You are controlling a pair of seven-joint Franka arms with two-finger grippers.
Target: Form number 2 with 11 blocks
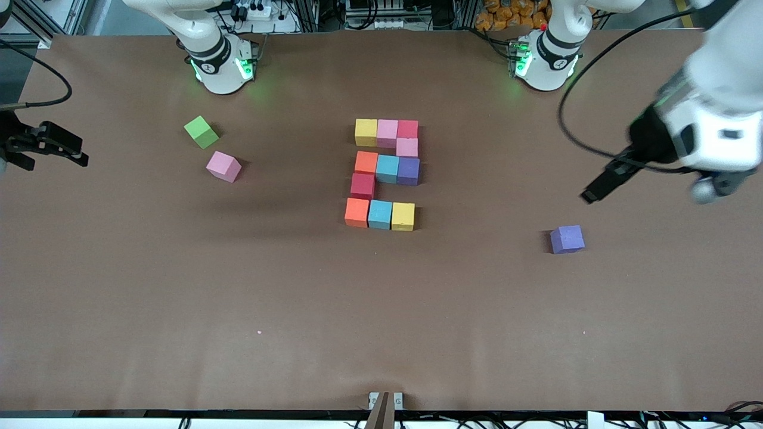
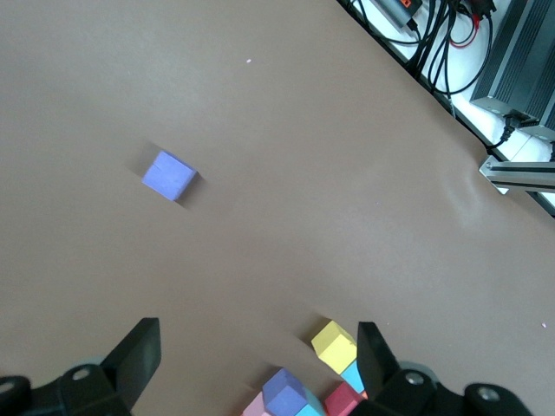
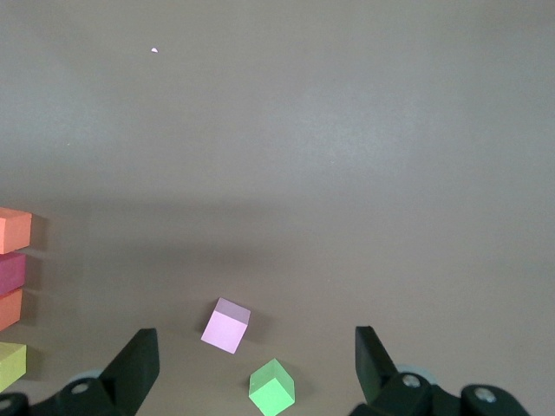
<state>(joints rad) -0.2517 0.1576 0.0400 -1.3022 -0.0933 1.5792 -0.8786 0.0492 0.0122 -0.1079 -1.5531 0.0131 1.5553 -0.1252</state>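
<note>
The number 2 (image 1: 385,173) stands mid-table, built of eleven blocks: yellow, pink, red along its farthest row, then a pink one (image 1: 407,147), then orange, light blue, purple (image 1: 408,171), then red (image 1: 362,186), then orange, light blue, yellow (image 1: 403,216) nearest the camera. Part of it shows in the left wrist view (image 2: 334,347). My left gripper (image 2: 257,347) hangs open and empty high over the left arm's end of the table (image 1: 602,186). My right gripper (image 3: 254,348) is open and empty over the right arm's end (image 1: 80,152).
A loose purple cube (image 1: 567,239) (image 2: 169,175) lies toward the left arm's end. A green cube (image 1: 201,131) (image 3: 271,388) and a loose pink cube (image 1: 223,166) (image 3: 225,327) lie toward the right arm's end. A cable (image 1: 572,125) loops from the left arm.
</note>
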